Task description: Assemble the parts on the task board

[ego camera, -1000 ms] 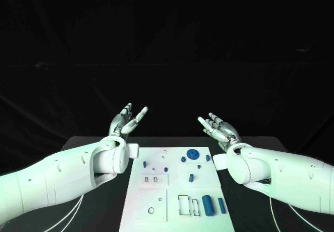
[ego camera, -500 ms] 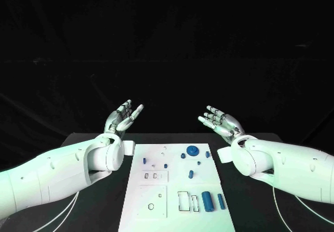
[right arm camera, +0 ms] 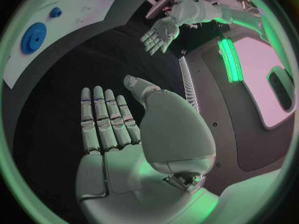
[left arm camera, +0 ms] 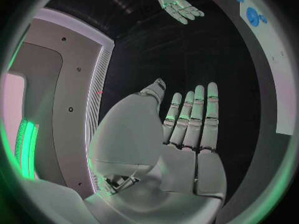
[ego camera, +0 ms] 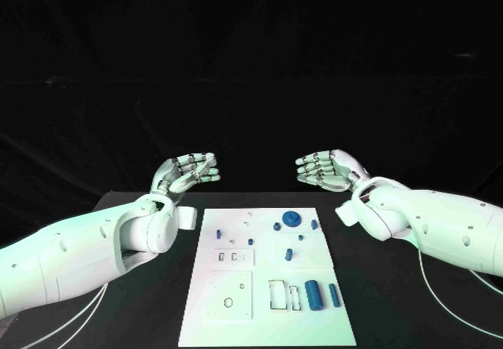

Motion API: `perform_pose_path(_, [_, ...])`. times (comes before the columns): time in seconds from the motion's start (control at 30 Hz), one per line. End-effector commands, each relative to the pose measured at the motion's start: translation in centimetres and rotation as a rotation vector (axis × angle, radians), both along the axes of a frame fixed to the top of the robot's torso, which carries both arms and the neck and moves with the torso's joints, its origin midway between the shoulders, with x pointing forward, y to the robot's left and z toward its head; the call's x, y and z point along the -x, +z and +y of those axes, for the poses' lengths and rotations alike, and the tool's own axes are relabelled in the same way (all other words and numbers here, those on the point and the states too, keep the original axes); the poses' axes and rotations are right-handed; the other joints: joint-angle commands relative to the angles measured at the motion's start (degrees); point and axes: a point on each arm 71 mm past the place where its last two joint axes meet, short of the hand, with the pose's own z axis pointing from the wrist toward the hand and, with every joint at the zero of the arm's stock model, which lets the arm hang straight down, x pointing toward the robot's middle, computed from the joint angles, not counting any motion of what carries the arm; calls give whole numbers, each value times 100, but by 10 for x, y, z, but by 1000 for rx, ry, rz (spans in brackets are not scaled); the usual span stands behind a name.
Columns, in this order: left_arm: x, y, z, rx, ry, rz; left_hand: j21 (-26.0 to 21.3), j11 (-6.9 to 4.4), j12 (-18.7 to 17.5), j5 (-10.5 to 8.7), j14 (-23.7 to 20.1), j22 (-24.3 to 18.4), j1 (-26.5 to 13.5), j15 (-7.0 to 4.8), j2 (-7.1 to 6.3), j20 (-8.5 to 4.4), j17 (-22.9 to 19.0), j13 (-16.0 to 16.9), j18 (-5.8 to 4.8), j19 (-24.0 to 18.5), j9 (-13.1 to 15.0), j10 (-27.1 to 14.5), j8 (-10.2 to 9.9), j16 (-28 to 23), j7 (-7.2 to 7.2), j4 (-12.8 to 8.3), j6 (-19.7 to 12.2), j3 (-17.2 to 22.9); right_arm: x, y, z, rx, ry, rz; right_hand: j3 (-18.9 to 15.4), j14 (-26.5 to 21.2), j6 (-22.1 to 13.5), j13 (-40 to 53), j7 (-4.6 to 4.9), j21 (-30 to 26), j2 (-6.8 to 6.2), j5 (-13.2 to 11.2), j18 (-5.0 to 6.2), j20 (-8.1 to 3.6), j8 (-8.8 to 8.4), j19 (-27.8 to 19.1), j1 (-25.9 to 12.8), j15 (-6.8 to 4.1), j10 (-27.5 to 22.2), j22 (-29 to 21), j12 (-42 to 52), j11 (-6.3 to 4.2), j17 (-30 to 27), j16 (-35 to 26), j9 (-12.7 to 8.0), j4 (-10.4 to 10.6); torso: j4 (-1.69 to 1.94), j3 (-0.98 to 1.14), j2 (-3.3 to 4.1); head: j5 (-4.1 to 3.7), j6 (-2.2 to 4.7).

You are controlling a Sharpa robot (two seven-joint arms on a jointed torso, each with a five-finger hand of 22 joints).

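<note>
Head view: both wrists just tipped over. Left hand (ego camera: 189, 171) and right hand (ego camera: 326, 169), upright a second ago, now aimed fingertips toward each other, high above the far end of the white task board (ego camera: 210, 327). Nothing gripped, no part touched, so assembly not yet begun; looks like the right hand starting a reach. On the flat, matte board: smooth blue plastic disc (ego camera: 291, 217) far right, fat blue cylinder (ego camera: 311, 295) and slimmer blue rod (ego camera: 334, 294) lying near right beside rectangular cut-outs.

Left wrist view: left hand (left arm camera: 187, 149) flat, silver fingers straight, side by side, empty. Board (left arm camera: 283, 84) and disc (left arm camera: 252, 16) well apart from it.

Right wrist view: right hand (right arm camera: 112, 134) likewise flat and empty; disc (right arm camera: 33, 37) resting on the board (right arm camera: 74, 5).
</note>
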Motion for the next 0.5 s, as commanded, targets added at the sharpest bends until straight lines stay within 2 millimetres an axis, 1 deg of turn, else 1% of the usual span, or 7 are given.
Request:
perform_pose_path(0.03, [6,7,-9,-13,-126,-14,81,-78,-12,29,281,-9,82,-93,-24,-97,87,10,83,237,18,309,54,87,224,-23,173,102,3,-4,13,313,130,-31,528,1736,1031,40,-95,1004,-379,52,166,-480,203,1310,-244,-549,1443,459,-49,-416,395,570,119,-408,11,4,134,-32,-17])
perform_pose_path(0.13, [12,13,-9,-13,-154,-15,168,-137,-73,27,533,0,95,-174,-78,-193,192,3,77,452,6,544,42,165,182,-16,267,194,4,-2,19,435,150,-69,415,2214,1082,33,-141,1539,-410,76,153,-660,123,1525,-293,-695,1625,785,-174,-499,686,830,115,-483,31,0,239,-67,-9])
perform_pose_path(0.17, [14,15,-10,-12,-161,-17,189,-146,-82,27,582,6,97,-189,-86,-210,212,3,77,491,4,578,42,188,175,-15,284,209,4,-1,21,473,155,-82,342,2612,1133,39,-182,1899,-469,96,158,-770,96,1787,-363,-792,1653,992,-252,-543,954,1133,120,-497,37,0,270,-74,-11])
perform_pose_path(0.2, [16,17,-10,-12,-166,-18,224,-159,-118,24,651,15,104,-211,-122,-238,249,-2,75,551,-2,618,31,220,168,-21,302,232,5,0,22,503,158,-89,332,2795,1162,44,-199,2084,-492,136,157,-815,76,1895,-401,-831,1652,1104,-294,-559,1141,1341,125,-502,43,-2,300,-80,-7])
perform_pose_path(0.33, [22,25,-11,-7,-187,-24,236,-162,-148,23,663,16,97,-215,-155,-248,267,-4,70,570,-7,633,21,224,165,-21,307,238,5,1,29,628,165,-117,292,3029,1189,66,-204,2555,-636,184,150,-860,-19,2101,-614,-856,1469,1415,-298,-569,1861,2184,145,-462,73,-11,428,-122,23])
perform_pose_path(0.43, [26,30,-12,-2,-202,-29,236,-160,-165,23,658,14,84,-213,-175,-249,274,-6,66,571,-11,637,14,220,166,-16,306,236,6,2,35,700,166,-135,249,3099,1228,95,-225,2843,-662,227,152,-865,-47,2216,-669,-855,1391,1616,-256,-572,2308,2806,181,-429,91,-19,487,-139,35])
perform_pose_path(0.5, [27,33,-13,1,-209,-32,236,-160,-165,23,658,14,84,-213,-175,-249,274,-6,66,571,-11,637,14,220,166,-16,306,236,6,2,38,732,167,-142,247,3156,1265,121,-228,3594,-667,247,31,-866,-62,2542,-683,-858,1349,2561,-227,-571,3346,3864,222,-409,108,-22,541,-148,54])
